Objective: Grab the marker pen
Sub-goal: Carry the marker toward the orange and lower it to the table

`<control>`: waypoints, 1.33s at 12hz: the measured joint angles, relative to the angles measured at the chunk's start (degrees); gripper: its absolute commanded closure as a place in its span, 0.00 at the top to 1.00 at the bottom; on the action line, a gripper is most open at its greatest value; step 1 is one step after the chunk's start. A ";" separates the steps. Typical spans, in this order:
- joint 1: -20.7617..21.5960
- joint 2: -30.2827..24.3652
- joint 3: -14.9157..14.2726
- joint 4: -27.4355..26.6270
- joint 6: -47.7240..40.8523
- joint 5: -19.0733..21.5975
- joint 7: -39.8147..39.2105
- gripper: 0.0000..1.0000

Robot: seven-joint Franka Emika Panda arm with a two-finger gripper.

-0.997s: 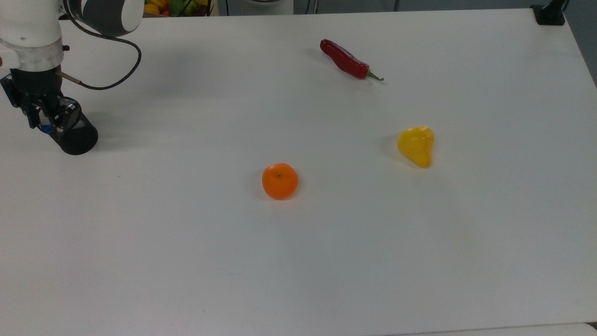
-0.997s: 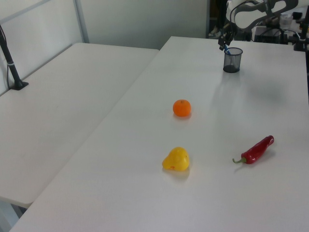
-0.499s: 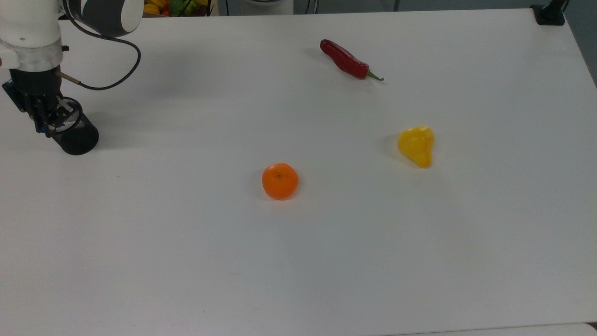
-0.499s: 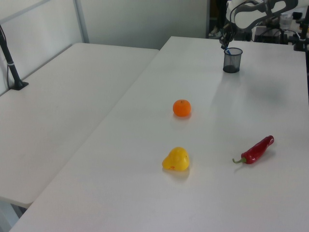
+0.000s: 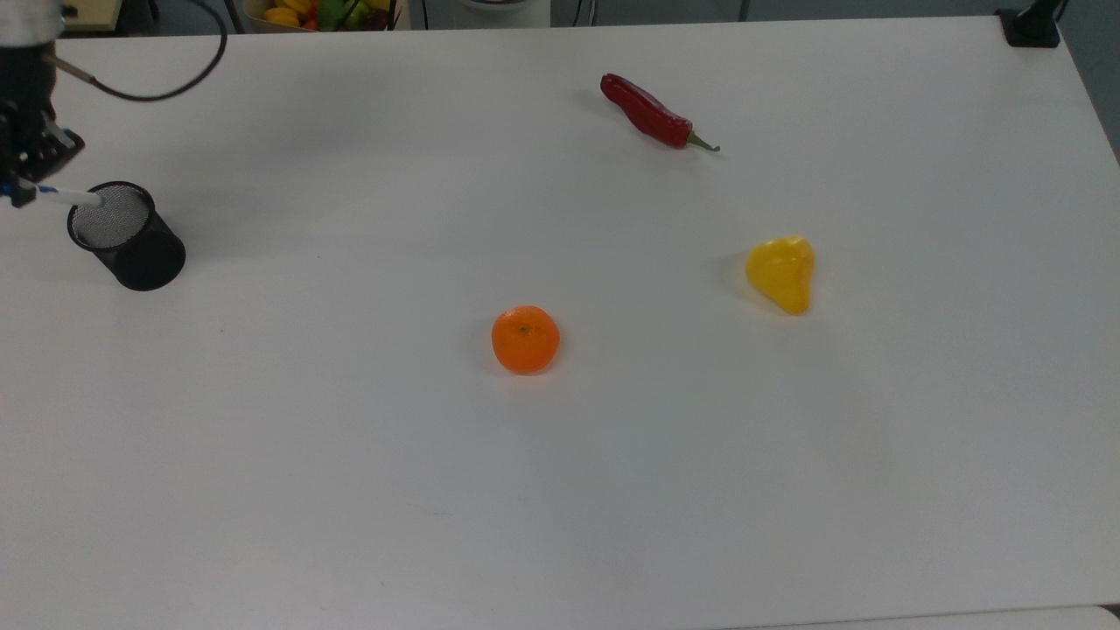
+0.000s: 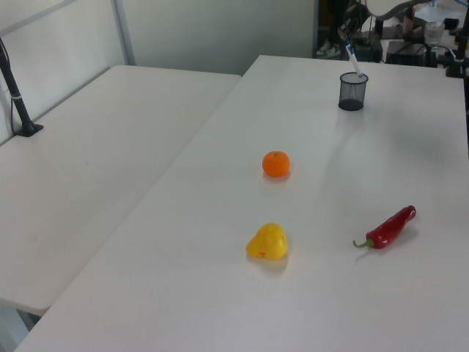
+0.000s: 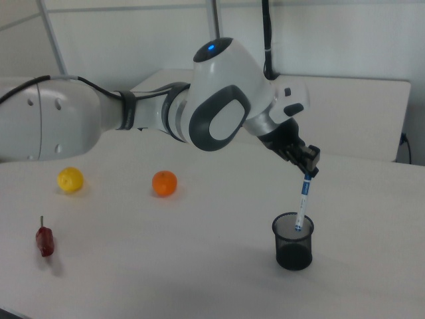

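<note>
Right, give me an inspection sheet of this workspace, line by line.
Surface: white table, bare apart from the items below.
Job's things: marker pen held near upright, its lower end at the rim of the black mesh cup.
Clutter: orange, yellow pear-shaped fruit, red chili, all lying apart from each other.
Grippers: pincer shut on the marker pen's top end, above the cup.
Cables: black cable looping from the arm above the table.
Surroundings: second white table alongside; box of fruit behind.
</note>
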 measured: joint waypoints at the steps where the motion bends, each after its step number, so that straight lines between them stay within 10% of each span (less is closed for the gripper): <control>1: -0.02 -1.53 0.01 0.00 -0.24 0.00 0.00 0.05; 6: 1.73 -8.44 0.93 0.04 -9.08 3.62 0.00 0.05; 16: 20.24 -14.67 3.23 -2.12 -31.79 10.86 0.66 0.06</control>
